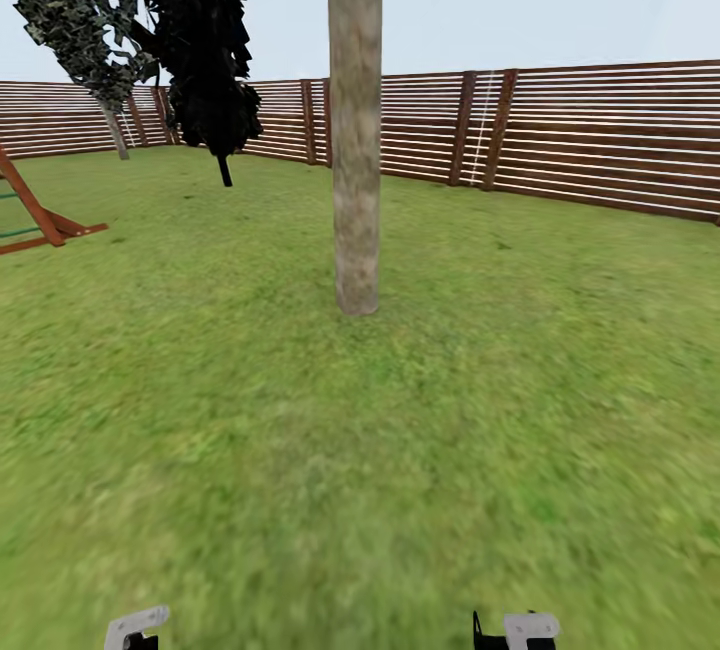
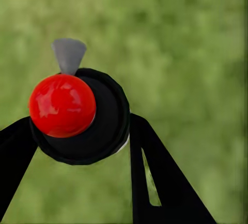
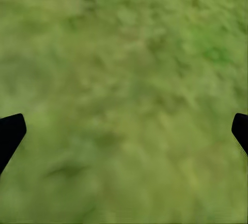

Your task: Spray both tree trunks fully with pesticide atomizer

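Head view: 1 tree trunk (image 1: 355, 130), thick, pale grey-brown and mottled, upright on the grass lawn (image 1: 400, 450), centre, well ahead of the robot. Reddish-brown slat fence (image 1: 600, 135) behind it. 1 black conifer (image 1: 200, 40) and 1 grey-green leafy tree (image 1: 70, 10) at far left; part of a red wooden frame (image 1: 40, 215) at the left edge. Grey-white parts of both arms at the bottom edge.

Left wrist view: pesticide atomizer (image 2: 82, 115), black round body with red knob and grey nozzle, clamped between the 2 black fingers (image 2: 155, 177) of the left gripper (image 2: 77, 146), above blurred grass.

Right wrist view: right gripper (image 3: 124, 136), fingers (image 3: 10, 133) spread wide, holding nothing, over grass.
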{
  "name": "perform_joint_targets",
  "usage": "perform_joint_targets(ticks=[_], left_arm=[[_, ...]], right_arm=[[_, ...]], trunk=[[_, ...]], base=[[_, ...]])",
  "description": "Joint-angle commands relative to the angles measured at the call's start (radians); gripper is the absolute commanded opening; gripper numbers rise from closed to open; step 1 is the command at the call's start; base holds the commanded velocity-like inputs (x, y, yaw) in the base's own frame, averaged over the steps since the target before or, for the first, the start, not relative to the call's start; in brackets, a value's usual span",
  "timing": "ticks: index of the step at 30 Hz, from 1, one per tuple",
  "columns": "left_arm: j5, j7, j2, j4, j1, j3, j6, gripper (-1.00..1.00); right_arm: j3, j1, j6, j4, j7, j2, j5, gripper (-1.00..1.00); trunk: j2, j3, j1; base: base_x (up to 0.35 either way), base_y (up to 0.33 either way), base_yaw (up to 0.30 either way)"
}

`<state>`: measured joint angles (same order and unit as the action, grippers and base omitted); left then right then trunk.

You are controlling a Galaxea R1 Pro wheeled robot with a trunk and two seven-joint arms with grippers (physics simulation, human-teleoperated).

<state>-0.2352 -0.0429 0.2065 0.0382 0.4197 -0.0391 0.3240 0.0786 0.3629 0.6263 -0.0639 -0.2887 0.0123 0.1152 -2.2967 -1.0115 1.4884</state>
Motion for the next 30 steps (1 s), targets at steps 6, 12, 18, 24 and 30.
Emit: perform_joint_targets(ticks=[6,12,18,24,30], left_arm=[[-0.005,-0.005,0.000,-0.001,0.001,-0.004,0.002,-1.00],[-0.005,-0.005,-0.001,-0.001,0.001,-0.004,0.003,-1.00],[-0.005,-0.005,-0.001,0.000,0.001,-0.004,0.003,-1.00],[-0.005,-0.005,0.000,0.000,0.001,-0.004,0.003,-1.00],[-0.005,-0.005,0.001,0.000,0.001,-0.004,0.003,-1.00]], right_arm=[[0.007,0.001,0.000,0.001,-0.010,0.000,0.006,1.00],[0.007,0.001,0.000,0.001,-0.010,0.000,0.006,1.00],[0.007,0.001,-0.001,0.001,-0.010,0.000,0.006,1.00],[0.007,0.001,0.000,0.001,-0.010,0.000,0.006,1.00],[0.007,0.001,0.000,0.001,-0.009,0.000,0.006,1.00]], trunk=[[0.000,-0.001,0.000],[0.000,-0.001,0.000],[0.000,-0.001,0.000],[0.000,-0.001,0.000],[0.000,0.001,0.000]], base=[[0.339,0.000,0.000],[0.339,0.000,0.000],[0.339,0.000,0.000],[0.339,0.000,0.000],[0.339,0.000,-0.072]])
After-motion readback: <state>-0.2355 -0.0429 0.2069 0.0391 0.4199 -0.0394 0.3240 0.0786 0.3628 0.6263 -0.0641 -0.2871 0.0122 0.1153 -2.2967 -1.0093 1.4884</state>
